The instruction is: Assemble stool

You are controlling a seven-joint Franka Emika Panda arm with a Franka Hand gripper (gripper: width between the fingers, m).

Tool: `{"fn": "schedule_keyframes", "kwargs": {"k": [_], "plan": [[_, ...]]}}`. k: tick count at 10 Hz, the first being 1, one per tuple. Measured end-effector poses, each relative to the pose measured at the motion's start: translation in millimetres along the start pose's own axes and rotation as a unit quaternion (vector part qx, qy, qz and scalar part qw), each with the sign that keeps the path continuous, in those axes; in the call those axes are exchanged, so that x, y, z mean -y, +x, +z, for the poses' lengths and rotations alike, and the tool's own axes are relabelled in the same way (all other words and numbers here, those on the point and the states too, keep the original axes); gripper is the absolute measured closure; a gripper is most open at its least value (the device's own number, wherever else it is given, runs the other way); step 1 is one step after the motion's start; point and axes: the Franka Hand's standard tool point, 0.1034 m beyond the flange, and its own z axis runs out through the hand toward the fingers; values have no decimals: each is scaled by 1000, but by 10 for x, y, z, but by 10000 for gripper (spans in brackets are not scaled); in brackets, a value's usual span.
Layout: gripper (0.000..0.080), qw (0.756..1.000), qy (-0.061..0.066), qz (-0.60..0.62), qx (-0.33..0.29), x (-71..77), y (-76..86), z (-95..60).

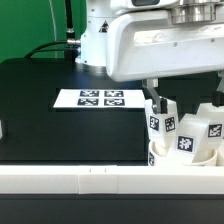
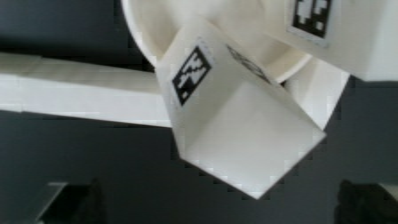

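Note:
The round white seat point(image 1: 178, 158) lies at the exterior view's lower right, against the front rail. Three chunky tagged legs stand on it: one point(image 1: 160, 122) directly under my gripper point(image 1: 156, 98), another to its right. In the wrist view the nearer leg point(image 2: 240, 125) fills the middle, with the seat point(image 2: 267, 45) behind it. My gripper point(image 2: 217, 208) is open. Its dark fingers point(image 2: 63, 203) stand wide on either side of the leg's end and do not touch it. A third leg shows at the left of the seat.
The marker board point(image 1: 100, 98) lies on the black table in the middle. A long white rail point(image 1: 90, 180) runs along the front edge and also shows in the wrist view point(image 2: 71, 95). A small white piece point(image 1: 2, 128) sits at the left edge.

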Motion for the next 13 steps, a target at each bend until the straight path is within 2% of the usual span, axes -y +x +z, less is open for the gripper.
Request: {"fn": "schedule_keyframes", "kwargs": {"k": [3,5,6,11,13], "plan": [[150,993,-12,-121,12,-31,-36,21],[150,966,-16,-255,28,-36,-71,52],[150,954,-13,-297,42,-17,-111,68],[150,952,-9,-302,57,80,-183,188],[150,954,-11,-294,60,63,-192,245]]}}
